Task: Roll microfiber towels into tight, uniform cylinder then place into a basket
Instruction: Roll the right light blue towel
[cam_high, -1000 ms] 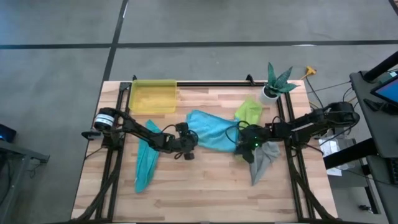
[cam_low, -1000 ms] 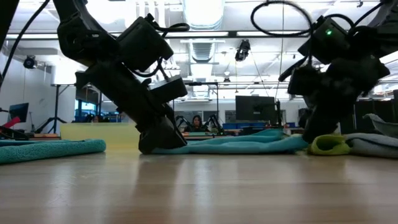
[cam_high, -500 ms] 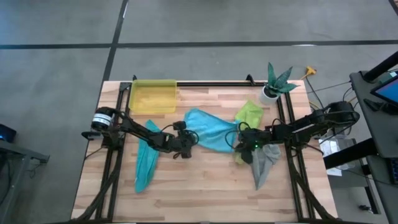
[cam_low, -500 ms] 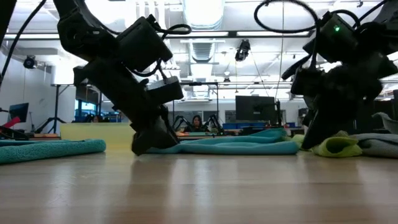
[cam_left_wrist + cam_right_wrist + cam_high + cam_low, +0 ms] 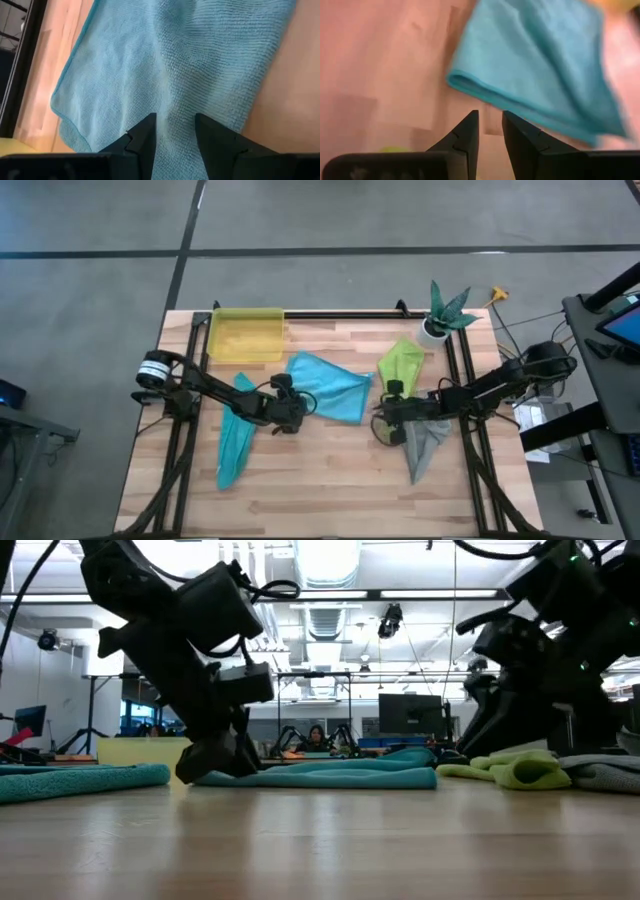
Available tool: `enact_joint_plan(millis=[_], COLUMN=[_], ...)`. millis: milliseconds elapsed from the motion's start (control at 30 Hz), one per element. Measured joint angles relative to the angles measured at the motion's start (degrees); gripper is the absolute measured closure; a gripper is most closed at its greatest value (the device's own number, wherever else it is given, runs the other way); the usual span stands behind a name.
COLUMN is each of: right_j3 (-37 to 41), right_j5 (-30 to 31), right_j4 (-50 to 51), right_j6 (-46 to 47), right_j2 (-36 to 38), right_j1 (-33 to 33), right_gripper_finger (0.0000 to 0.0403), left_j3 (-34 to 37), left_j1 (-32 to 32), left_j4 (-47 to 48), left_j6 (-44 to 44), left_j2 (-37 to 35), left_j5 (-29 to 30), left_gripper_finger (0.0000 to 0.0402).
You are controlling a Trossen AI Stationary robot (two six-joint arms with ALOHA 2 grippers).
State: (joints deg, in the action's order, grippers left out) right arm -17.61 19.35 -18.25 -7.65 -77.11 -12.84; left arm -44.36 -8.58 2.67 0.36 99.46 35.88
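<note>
Left gripper (image 5: 174, 131) pinches light blue towel (image 5: 328, 384); right gripper (image 5: 490, 131) jaws narrowly apart, empty (towel ahead). Risk: one-sided drag bunches cloth.

**Towel and table colours**

A light blue towel (image 5: 328, 385) is lying between both pairs of dark fingers (image 5: 145, 137). Teal (image 5: 236, 435), lime green (image 5: 401, 362) and grey (image 5: 422, 442) towels are showing on pale wood table (image 5: 330, 470); the basket (image 5: 245, 334) is glowing translucent yellow.
</note>
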Motion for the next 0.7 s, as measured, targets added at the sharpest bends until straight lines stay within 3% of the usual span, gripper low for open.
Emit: enact_joint_plan(millis=[167, 400, 567, 700], right_j3=[-2.2, -7.9, -12.8, -15.2], right_j5=[4.6, 4.9, 8.3, 10.8], right_j4=[-0.4, -0.4, -0.1, 3.0], right_j6=[-11.1, -22.1, -24.5, -24.7], right_j2=[-2.3, -11.8, -19.4, -20.6], right_j1=[-2.3, -2.3, -2.7, -3.1], right_gripper_finger=[0.0321, 0.0321, 0.0321, 0.0321], left_j3=[0.0, -0.1, -0.1, 0.0], left_j1=[-0.1, -0.1, -0.2, -0.2], left_j4=[-0.6, -1.1, -1.1, -1.1], left_j6=[0.0, 0.0, -0.2, -0.2], left_j2=[0.4, 0.3, 0.3, 0.2], left_j5=[0.1, 0.5, 0.6, 0.7], left_gripper_finger=[0.0281, 0.0281, 0.0281, 0.0281])
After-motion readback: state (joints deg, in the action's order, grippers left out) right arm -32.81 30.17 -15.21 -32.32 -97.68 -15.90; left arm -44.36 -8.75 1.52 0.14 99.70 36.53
